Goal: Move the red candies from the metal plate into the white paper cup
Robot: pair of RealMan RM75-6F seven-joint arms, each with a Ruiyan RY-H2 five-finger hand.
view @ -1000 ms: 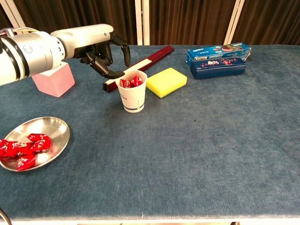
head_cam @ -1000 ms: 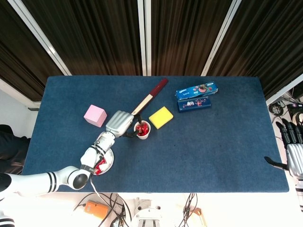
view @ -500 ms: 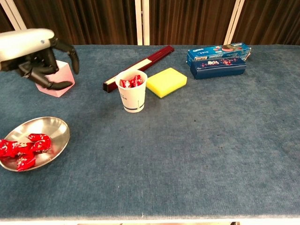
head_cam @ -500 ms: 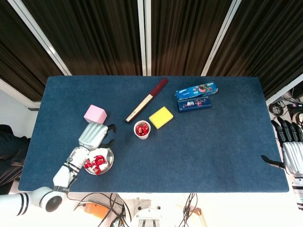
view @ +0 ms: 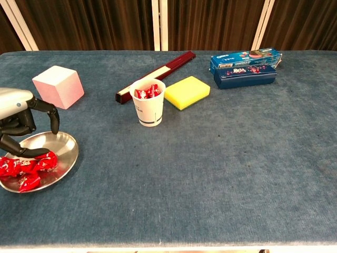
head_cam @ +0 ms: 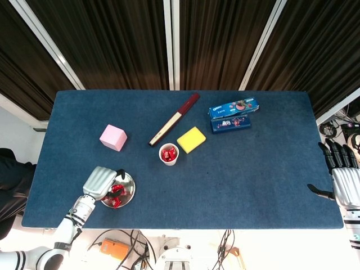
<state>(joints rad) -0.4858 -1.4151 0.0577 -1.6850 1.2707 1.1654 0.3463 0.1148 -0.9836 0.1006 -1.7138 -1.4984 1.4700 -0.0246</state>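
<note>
The metal plate sits near the front left of the table with several red candies in it. My left hand hovers over the plate's left part, fingers curled down toward the candies, and nothing shows in its grasp. The white paper cup stands upright mid-table and has red candies inside. My right hand hangs off the table's right edge with fingers spread, holding nothing.
A pink cube stands behind the plate. Behind the cup lie a dark red stick and a yellow sponge. Two blue cookie boxes sit at the back right.
My left hand has drawn back from the cup, passed the pink cube, and come down over the metal plate. The right hand has barely shifted.
</note>
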